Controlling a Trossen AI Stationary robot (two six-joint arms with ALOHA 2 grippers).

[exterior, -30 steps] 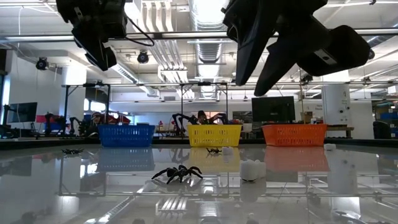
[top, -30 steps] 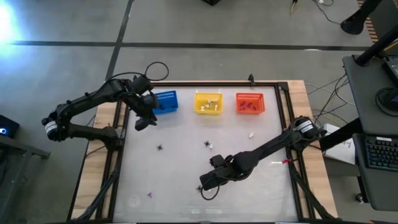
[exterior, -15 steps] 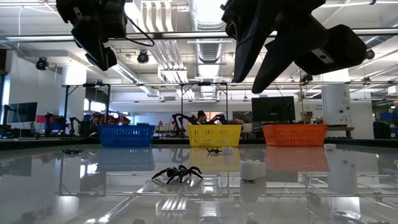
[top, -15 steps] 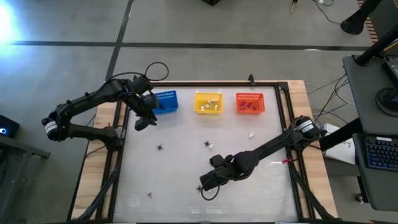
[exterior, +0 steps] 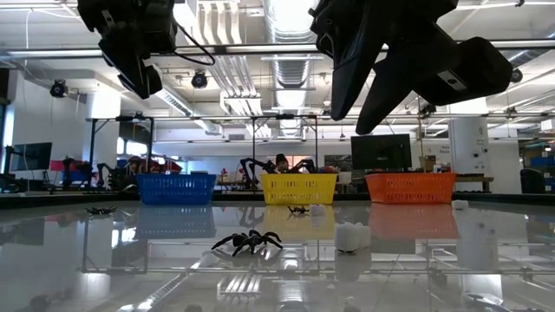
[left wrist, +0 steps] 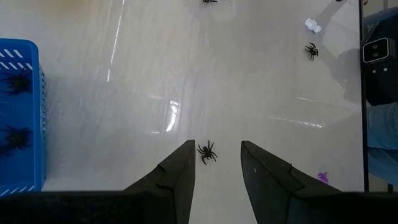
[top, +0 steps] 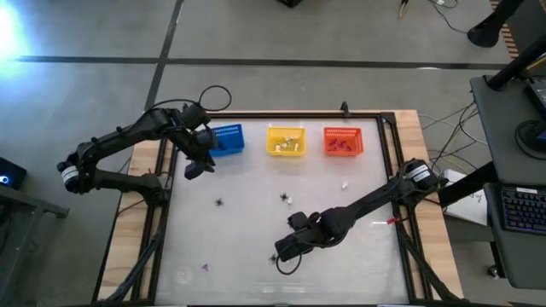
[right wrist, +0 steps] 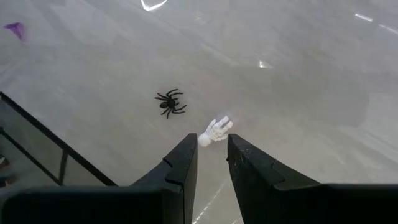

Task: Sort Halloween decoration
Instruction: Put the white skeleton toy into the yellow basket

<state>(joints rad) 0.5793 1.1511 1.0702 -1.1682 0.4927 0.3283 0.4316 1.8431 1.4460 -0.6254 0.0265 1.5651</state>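
- I see a black spider (right wrist: 170,102) flat on the bench, a whitish piece (right wrist: 215,131) just at its four o'clock.
- A purple piece (top: 205,267) lies well apart.

Both arms are dark, slender and multi-jointed, each with a light band near its base. A black cable loops above the left arm's wrist. The left gripper (left wrist: 214,163) and right gripper (right wrist: 211,155) each carry two tapered, matte black fingers.
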